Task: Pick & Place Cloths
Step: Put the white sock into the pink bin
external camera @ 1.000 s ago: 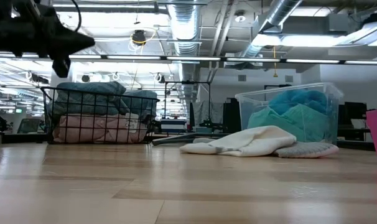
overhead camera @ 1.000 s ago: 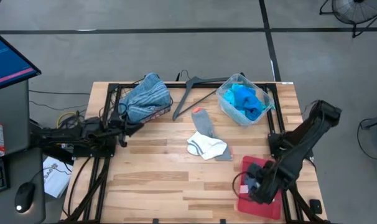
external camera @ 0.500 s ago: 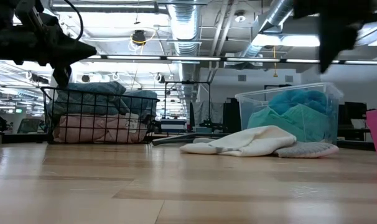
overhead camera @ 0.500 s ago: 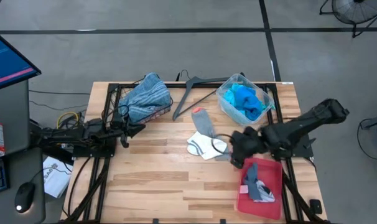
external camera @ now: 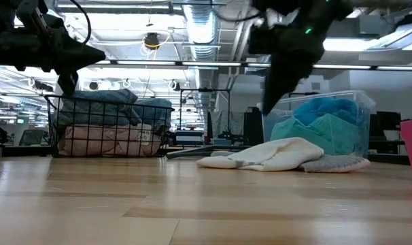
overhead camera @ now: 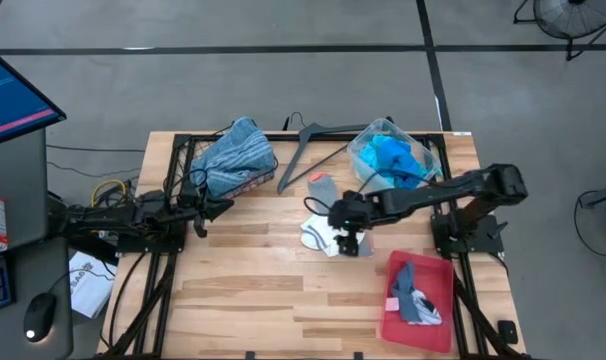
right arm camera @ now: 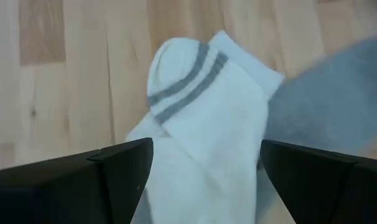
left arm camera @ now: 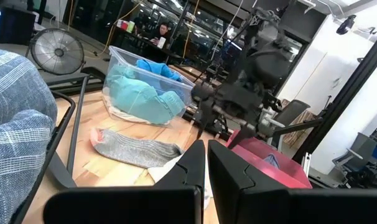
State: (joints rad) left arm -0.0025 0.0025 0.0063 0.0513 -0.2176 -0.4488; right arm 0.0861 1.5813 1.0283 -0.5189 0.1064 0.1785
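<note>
A white sock with two grey stripes [overhead camera: 326, 238] [right arm camera: 201, 118] lies on the wood table, overlapping a grey sock [overhead camera: 328, 197] [right arm camera: 338, 99]. My right gripper [overhead camera: 345, 228] [right arm camera: 204, 180] hovers open above the white sock, a finger on either side and well clear of it in the low view [external camera: 277, 88]. Turquoise and blue cloths [overhead camera: 393, 160] fill a clear bin. A blue-white striped cloth [overhead camera: 233, 158] tops a wire basket. A grey cloth [overhead camera: 413, 298] lies in the red tray. My left gripper [overhead camera: 200, 212] [left arm camera: 206, 168] waits shut beside the basket.
The wire basket [overhead camera: 183, 150] stands at the far left and the clear bin [overhead camera: 368, 135] at the far right. A grey hanger [overhead camera: 308, 140] lies between them. The red tray [overhead camera: 393, 265] sits at the near right corner. Bare wood spans the near left.
My right gripper has swung from over the red tray toward the table's left and far side, and now hangs above the white sock. A grey cloth that the gripper covered a second ago now lies uncovered in the tray.
</note>
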